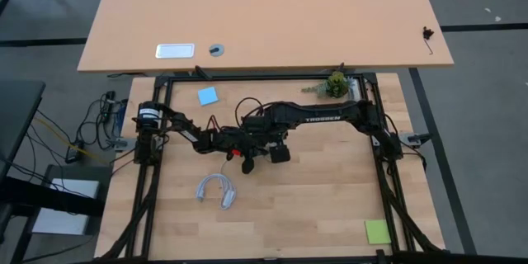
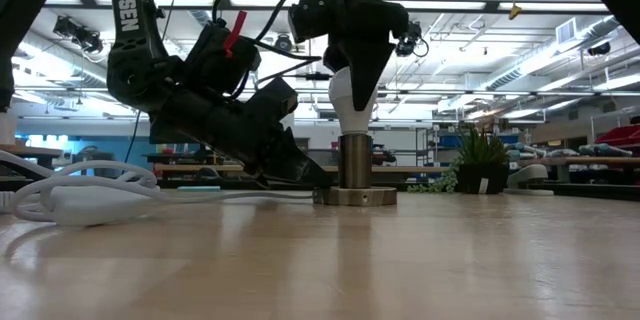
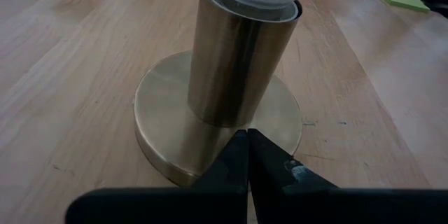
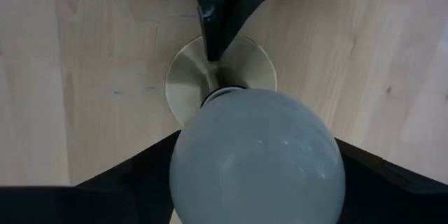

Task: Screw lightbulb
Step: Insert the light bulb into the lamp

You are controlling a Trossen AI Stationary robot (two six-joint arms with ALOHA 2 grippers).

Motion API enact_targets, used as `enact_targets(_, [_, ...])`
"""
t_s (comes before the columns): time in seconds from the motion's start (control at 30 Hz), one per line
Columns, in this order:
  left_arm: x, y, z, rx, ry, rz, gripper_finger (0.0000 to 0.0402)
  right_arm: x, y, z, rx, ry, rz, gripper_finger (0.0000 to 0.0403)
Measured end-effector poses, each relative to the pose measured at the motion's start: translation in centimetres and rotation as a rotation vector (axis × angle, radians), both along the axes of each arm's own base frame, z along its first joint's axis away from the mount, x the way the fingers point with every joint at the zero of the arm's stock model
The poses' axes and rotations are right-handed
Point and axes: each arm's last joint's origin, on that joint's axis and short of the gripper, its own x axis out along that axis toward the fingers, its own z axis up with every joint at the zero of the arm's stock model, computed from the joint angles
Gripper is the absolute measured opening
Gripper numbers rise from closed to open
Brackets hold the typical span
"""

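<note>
The lightbulb (image 2: pixel 352 88) is seen at the upper centre of the low view, standing upright with its base set into the metal socket (image 2: pixel 353 163), whose tube rises from a round flat foot resting on the wooden table (image 2: pixel 420 260). In the right wrist view the bulb's frosted dome (image 4: pixel 257 155) fills the lower centre of the frame, flanked on both sides by the dark fingers (image 4: pixel 129 182) of the right gripper (image 2: pixel 358 65). That gripper is seen coming down from the top of the low view, its fingers spread wide around the bulb; whether they actually press on the glass cannot be told.

The left gripper (image 3: pixel 247 155) is shown at the bottom centre of the left wrist view with its fingers brought together, the tips lying on the socket's round foot, just in front of the tube. In the low view it reaches in from the left of the frame, slanting down toward the foot.

A white cord (image 2: pixel 70 195) is seen looped on the table at the left of the low view. In the high view a blue note (image 1: pixel 207 96) lies at upper left of the table and a green note (image 1: pixel 378 231) at lower right.
</note>
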Motion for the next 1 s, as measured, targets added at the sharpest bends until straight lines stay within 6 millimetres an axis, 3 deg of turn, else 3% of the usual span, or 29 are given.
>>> enact_targets(0.1, [0.0, 0.0, 0.0, 0.0, 0.0, 0.0, 0.0007, 0.0, 0.0, 0.0, 0.013, -0.004, -0.061, 0.0277])
enact_targets(0.27, [0.0, 0.0, 0.0, -0.002, 0.0, -0.003, 0.0007, -0.1, 0.1, 0.0, 0.058, -0.01, -0.259, 0.0277])
enact_targets(0.47, [0.0, 0.0, 0.0, -0.002, 0.0, -0.004, 0.0007, -0.1, 0.2, 0.0, 0.102, -0.03, -0.597, 0.0313])
enact_targets(0.8, [0.0, 0.0, 0.0, -0.004, 0.0, -0.002, 0.0007, 0.1, 1.0, 0.1, 0.085, -0.034, -0.338, 0.0333])
enact_targets(1.0, [0.0, 0.0, 0.0, -0.003, 0.0, -0.002, 0.0007, 0.1, 1.1, 1.3, 0.029, -0.077, -0.168, 0.034])
